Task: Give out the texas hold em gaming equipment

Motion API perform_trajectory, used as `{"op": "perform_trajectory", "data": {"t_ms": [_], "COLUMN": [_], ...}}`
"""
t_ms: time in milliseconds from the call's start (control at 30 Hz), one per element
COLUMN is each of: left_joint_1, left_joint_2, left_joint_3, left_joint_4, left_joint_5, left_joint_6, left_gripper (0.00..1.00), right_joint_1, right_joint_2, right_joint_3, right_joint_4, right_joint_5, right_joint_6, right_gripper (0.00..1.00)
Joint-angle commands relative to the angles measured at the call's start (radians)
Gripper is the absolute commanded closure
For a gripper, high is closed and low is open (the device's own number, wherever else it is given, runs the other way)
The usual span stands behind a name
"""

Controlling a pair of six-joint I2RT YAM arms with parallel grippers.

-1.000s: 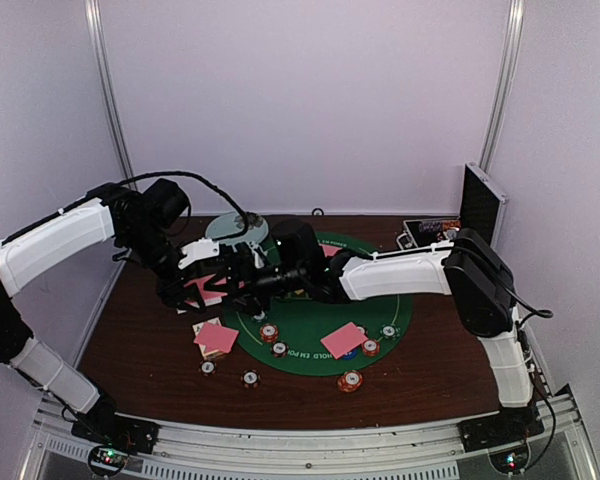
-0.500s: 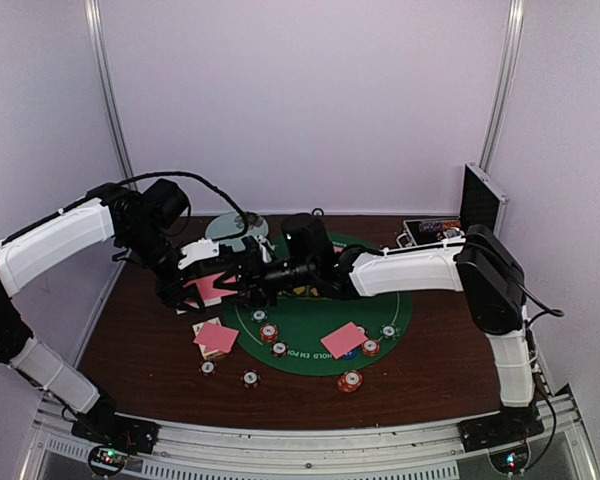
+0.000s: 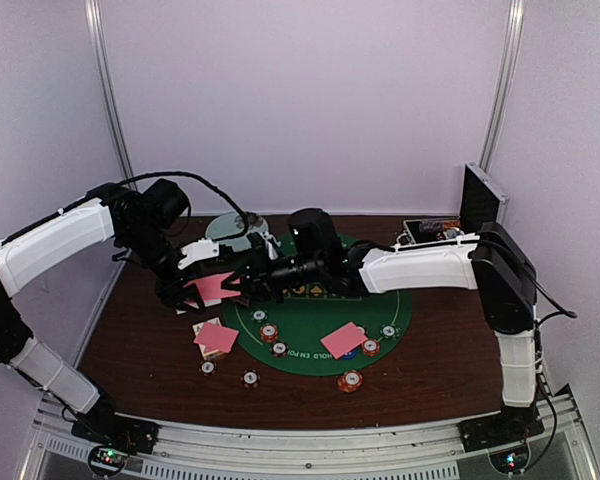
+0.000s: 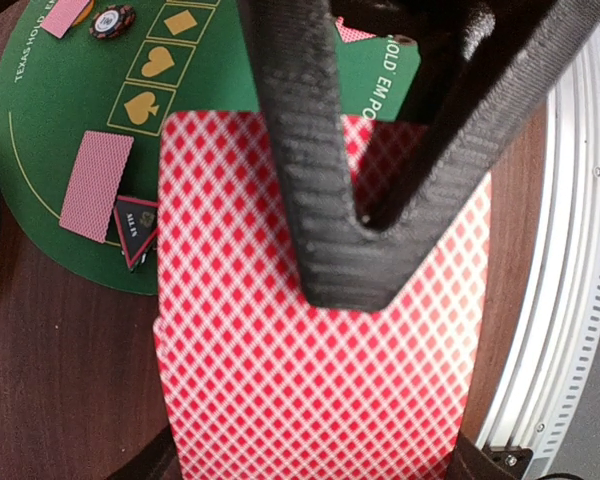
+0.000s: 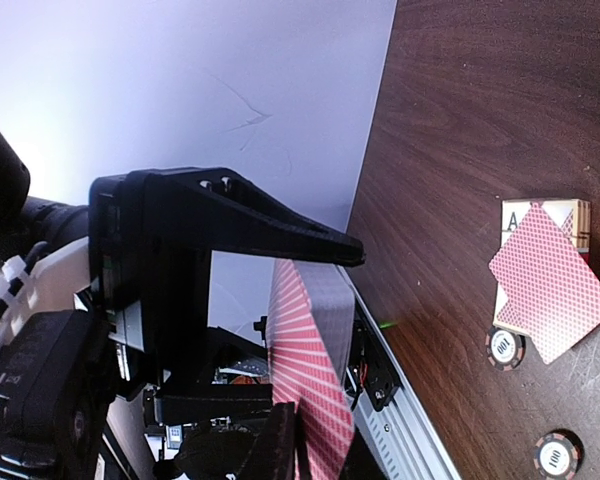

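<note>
My left arm (image 3: 55,240) reaches in from the left, elbow high, wrist bent down over the counter (image 3: 140,350) (just off the left edge of the green mat (image 3: 310,320)). The left fingers (image 4: 300,150) stand well apart, gripping the sides of a stack of pink-backed cards (image 4: 280,380), held up clear of the counter. My right arm (image 3: 420,270) stretches almost level across the mat toward that stack. The right fingers (image 3: 255,283) sit at the cards' edge, but I cannot tell how far apart they stand or whether they grip. Loose cards (image 3: 342,340) and striped chips (image 3: 350,381) lie around the mat's near side.
</note>
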Motion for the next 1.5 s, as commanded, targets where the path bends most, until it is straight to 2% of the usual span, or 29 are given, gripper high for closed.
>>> {"op": "perform_trajectory", "data": {"t_ms": [0, 200, 433, 667, 967, 1267, 1467], "left_joint_1": [0.004, 0.004, 0.004, 0.004, 0.004, 0.004, 0.004], "left_joint_2": [-0.028, -0.029, -0.028, -0.031, -0.033, -0.034, -0.031], "left_joint_3": [0.019, 0.02, 0.019, 0.019, 0.023, 0.015, 0.016], "left_joint_4": [0.007, 0.005, 0.002, -0.001, -0.01, -0.011, -0.011], "left_joint_5": [0.013, 0.01, 0.008, 0.003, 0.003, 0.001, 0.007], "left_joint_6": [0.012, 0.014, 0.016, 0.019, 0.018, 0.02, 0.022], "left_gripper": [1.0, 1.0, 1.0, 1.0, 1.0, 1.0, 1.0], "right_joint_1": [-0.019, -0.037, -0.071, -0.17, -0.23, -0.232, -0.232], "right_joint_2": [-0.054, -0.086, -0.123, -0.131, 0.126, 0.406, 0.512], "right_joint_3": [-0.026, -0.039, -0.056, -0.058, 0.203, 0.52, 0.641], "right_joint_4": [-0.046, -0.083, -0.115, -0.165, -0.287, -0.433, -0.463], "right_joint_5": [-0.007, -0.014, -0.027, -0.045, -0.069, 0.023, 0.069], "right_joint_6": [-0.025, -0.047, -0.064, -0.115, -0.178, -0.243, -0.24], "right_gripper": [0.9, 1.0, 1.0, 1.0, 1.0, 1.0, 1.0]}}
